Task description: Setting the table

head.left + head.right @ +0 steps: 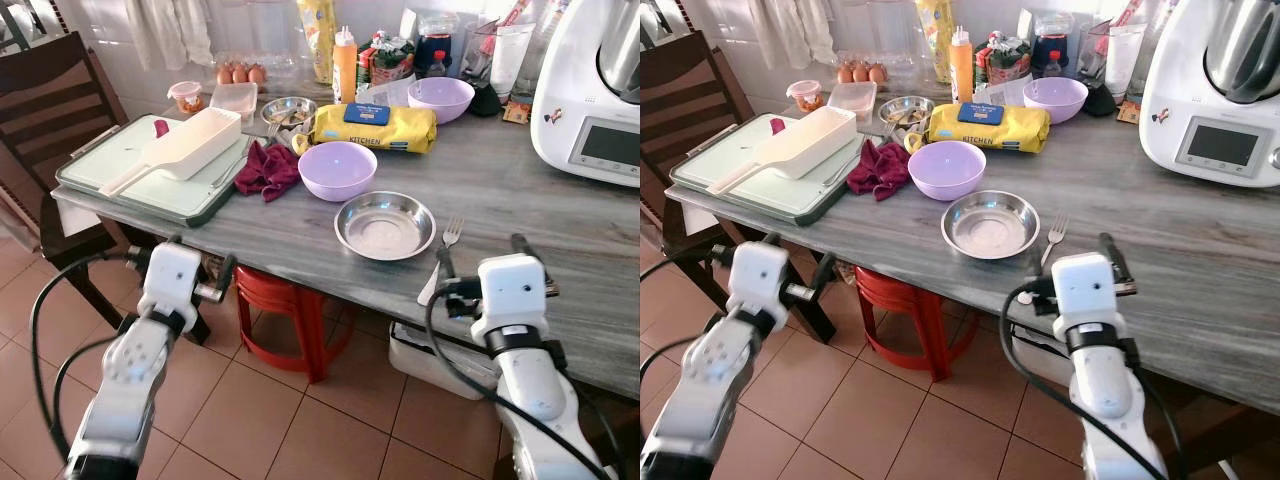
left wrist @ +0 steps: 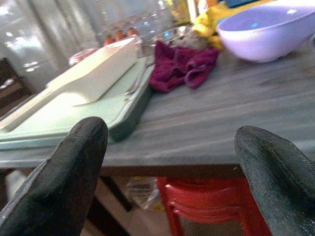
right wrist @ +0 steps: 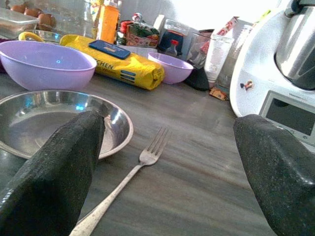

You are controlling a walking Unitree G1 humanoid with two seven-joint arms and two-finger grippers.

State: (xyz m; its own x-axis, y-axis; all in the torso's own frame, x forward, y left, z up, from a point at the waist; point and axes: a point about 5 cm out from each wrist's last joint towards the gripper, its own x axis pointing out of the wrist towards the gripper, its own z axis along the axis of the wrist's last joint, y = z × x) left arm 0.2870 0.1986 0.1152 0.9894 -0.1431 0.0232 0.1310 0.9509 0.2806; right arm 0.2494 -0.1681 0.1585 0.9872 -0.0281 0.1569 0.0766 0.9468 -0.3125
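— Two grippers are low at the near edge of the table (image 1: pixel 560 215). How do they stand?

— The right gripper (image 3: pixel 170 196) has its fingers spread wide, and a fork (image 3: pixel 129 176) lies on the wood between them, not gripped. The left gripper (image 2: pixel 172 184) is also spread apart and holds nothing; it is in front of the table edge, above a red stool (image 1: pixel 290 310).

— What is beside the fork?

— A steel plate (image 1: pixel 385 224), just beside it. Behind that is a purple bowl (image 1: pixel 338 169), then a yellow pack (image 1: pixel 375 127).

— Can you read something?

— Only "KITCHEN" on the pack. The white machine (image 1: pixel 590 90) is cut off at the frame edge, and its screen is too small to read.
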